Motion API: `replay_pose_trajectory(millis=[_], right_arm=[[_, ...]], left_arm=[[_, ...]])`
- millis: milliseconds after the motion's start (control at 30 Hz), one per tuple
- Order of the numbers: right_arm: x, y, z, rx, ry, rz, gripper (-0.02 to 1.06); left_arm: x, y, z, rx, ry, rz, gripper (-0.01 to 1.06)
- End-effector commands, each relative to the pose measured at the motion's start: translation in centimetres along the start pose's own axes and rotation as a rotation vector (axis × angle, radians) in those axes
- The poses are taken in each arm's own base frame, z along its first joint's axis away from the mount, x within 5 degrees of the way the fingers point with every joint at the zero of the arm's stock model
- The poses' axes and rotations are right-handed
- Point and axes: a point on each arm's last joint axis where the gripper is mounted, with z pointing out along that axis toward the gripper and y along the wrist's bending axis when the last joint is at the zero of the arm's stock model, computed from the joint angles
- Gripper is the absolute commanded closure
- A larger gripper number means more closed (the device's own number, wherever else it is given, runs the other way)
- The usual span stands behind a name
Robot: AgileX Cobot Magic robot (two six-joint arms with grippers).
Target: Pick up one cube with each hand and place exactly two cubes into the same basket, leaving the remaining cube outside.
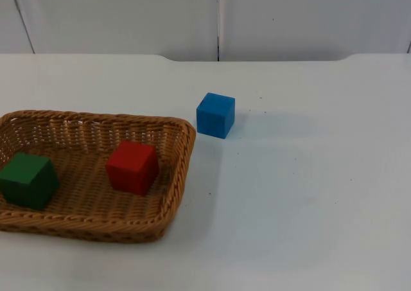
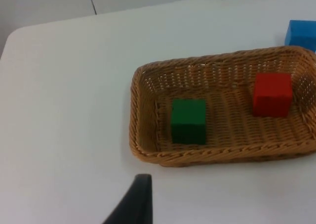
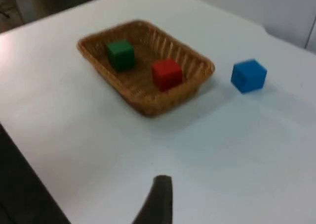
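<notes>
A woven wicker basket (image 1: 183, 156) lies at the table's left front. Inside it rest a green cube (image 1: 29, 180) at the left end and a red cube (image 1: 132, 167) toward the right end, apart from each other. A blue cube (image 1: 216, 115) stands on the table just beyond the basket's far right corner, not touching it. My left gripper (image 2: 132, 204) hangs above bare table, well back from the basket (image 2: 136, 110) with the green cube (image 2: 188, 121) and red cube (image 2: 272, 94). My right gripper (image 3: 158, 199) is high over the table, far from the basket (image 3: 148, 108) and the blue cube (image 3: 248, 75).
The white table (image 1: 308, 194) runs wide to the right of the basket and the blue cube. A grey partition wall (image 1: 128, 15) closes off the table's far edge. The table's edge (image 3: 29, 150) drops off to a dark floor in the right wrist view.
</notes>
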Motion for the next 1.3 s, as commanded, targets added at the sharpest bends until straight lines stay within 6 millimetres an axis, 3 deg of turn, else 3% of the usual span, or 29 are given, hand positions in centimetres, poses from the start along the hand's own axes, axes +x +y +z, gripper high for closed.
replay_pose_trajectory(millis=[0,433,967,1033,1067,1100,1167,1267], right_arm=[[1.1,-0.1,0.1,0.016,0.047,0.003,0.27],[3.5,-0.3,-0.7,0.055,0.034,0.052,0.27],[3.7,-0.3,-0.6,0.048,0.045,0.037,0.26],[3.7,-0.3,-0.6,0.048,0.045,0.037,0.22],[3.7,-0.3,-0.6,0.048,0.045,0.037,0.11],[3.7,-0.3,-0.6,0.048,0.045,0.037,0.11],[3.7,-0.3,-0.6,0.048,0.045,0.037,-0.01],[3.7,-0.3,-0.6,0.05,0.045,0.036,-0.01]], left_arm=[[0.1,0.0,0.0,-0.003,0.004,0.0,0.0],[0.1,0.0,0.0,-0.003,0.004,0.0,0.0],[0.2,0.0,0.0,-0.002,0.004,0.008,0.0],[0.2,0.0,0.0,-0.002,0.004,0.008,0.0],[0.2,0.0,0.0,-0.002,0.004,0.008,0.0],[0.2,0.0,0.0,-0.002,0.004,0.008,0.0],[0.2,0.0,0.0,-0.002,0.004,0.008,0.0],[0.2,0.0,0.0,-0.002,0.004,0.008,0.0]])
